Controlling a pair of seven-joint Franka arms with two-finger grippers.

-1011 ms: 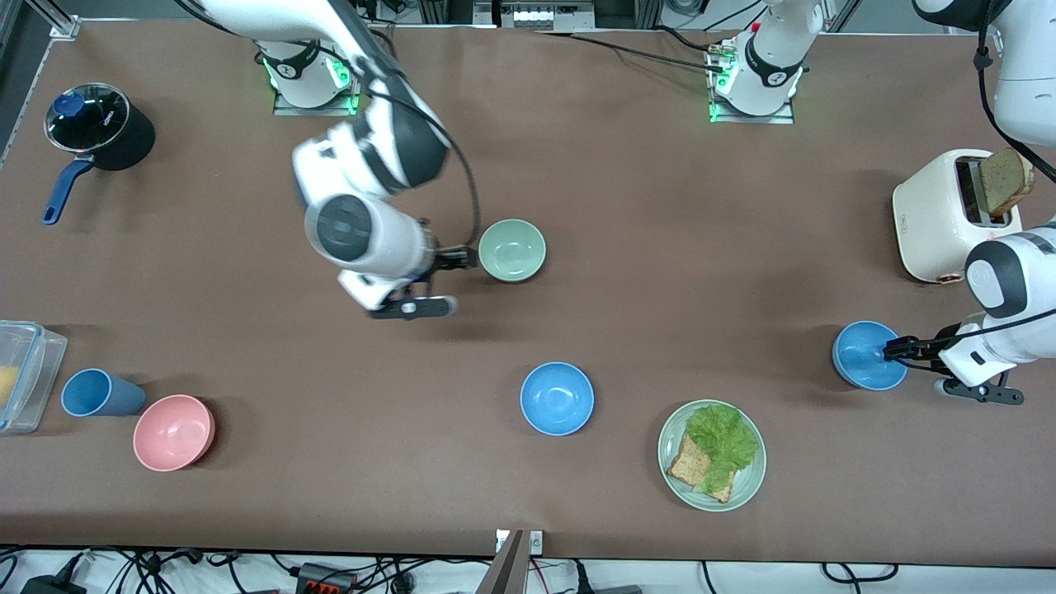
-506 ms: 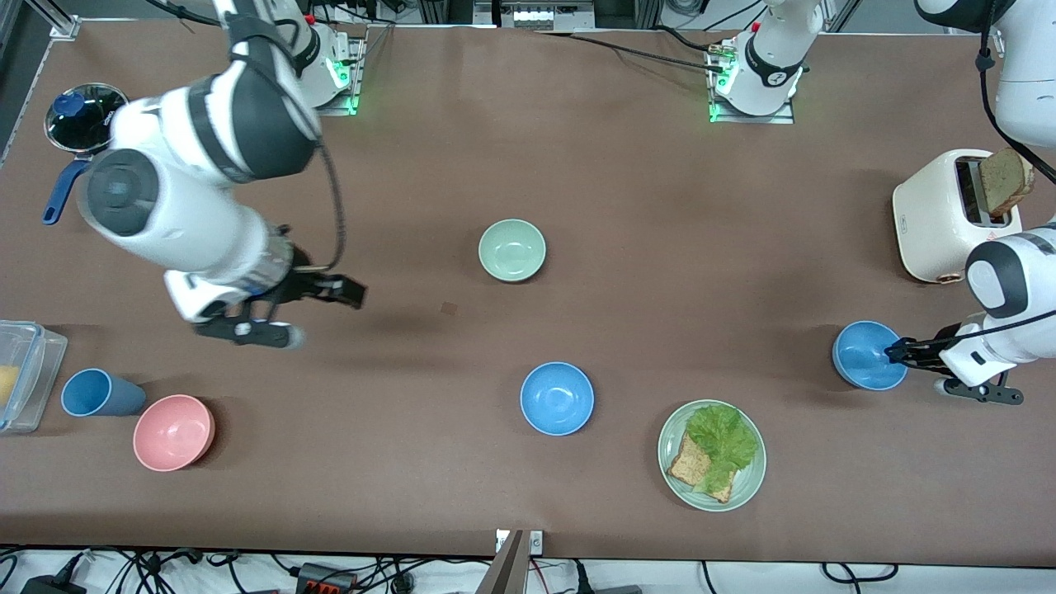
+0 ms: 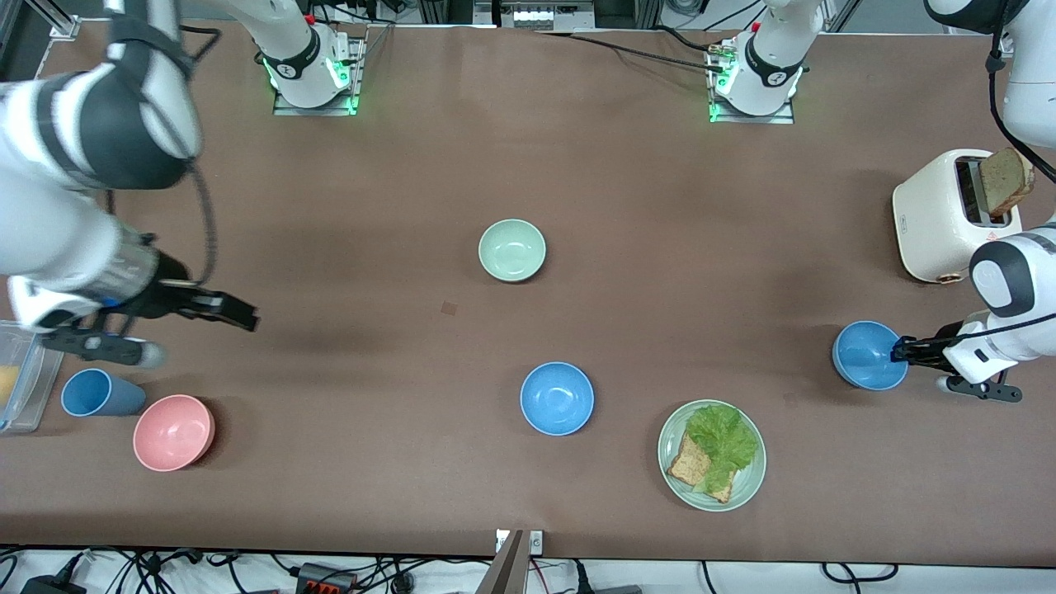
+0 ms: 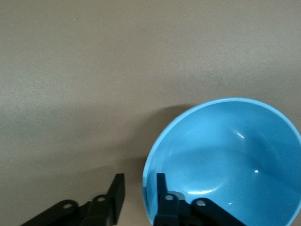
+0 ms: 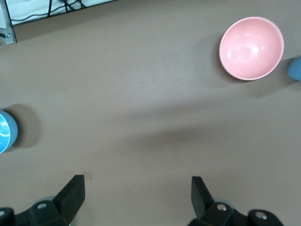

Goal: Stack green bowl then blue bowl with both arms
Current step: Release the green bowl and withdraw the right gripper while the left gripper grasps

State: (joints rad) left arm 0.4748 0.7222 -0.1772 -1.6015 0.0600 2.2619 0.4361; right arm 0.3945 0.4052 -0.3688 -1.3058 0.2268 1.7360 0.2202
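**Green bowl put down, my right claw gone away; blue bowl is next**

A second ago my right gripper (image 3: pixel 239 318) was at the rim of the green bowl (image 3: pixel 511 249). Now it is up over bare table toward the right arm's end, near the pink bowl (image 3: pixel 174 431) and the blue cup (image 3: pixel 99 393), and its fingers are spread wide with nothing between them. The green bowl did not move when I left; it stands alone near the middle of the table, upright. I judge that its part is done and that it waits as the base of the stack.

My left gripper (image 3: pixel 899 350) has kept its place at the blue bowl (image 3: pixel 866 355) toward the left arm's end of the table. In the left wrist view one finger (image 4: pixel 161 188) is inside the bowl and the other outside, so the rim is between them, not yet pinched but with the fingers closing. From this bowl the green bowl lies at about ten o'clock in the front view. A second blue bowl (image 3: pixel 557 398) rests at about five o'clock from the green one, untouched.

So the next work belongs to my left arm: lift this blue bowl, carry it over and lower it into the green one.
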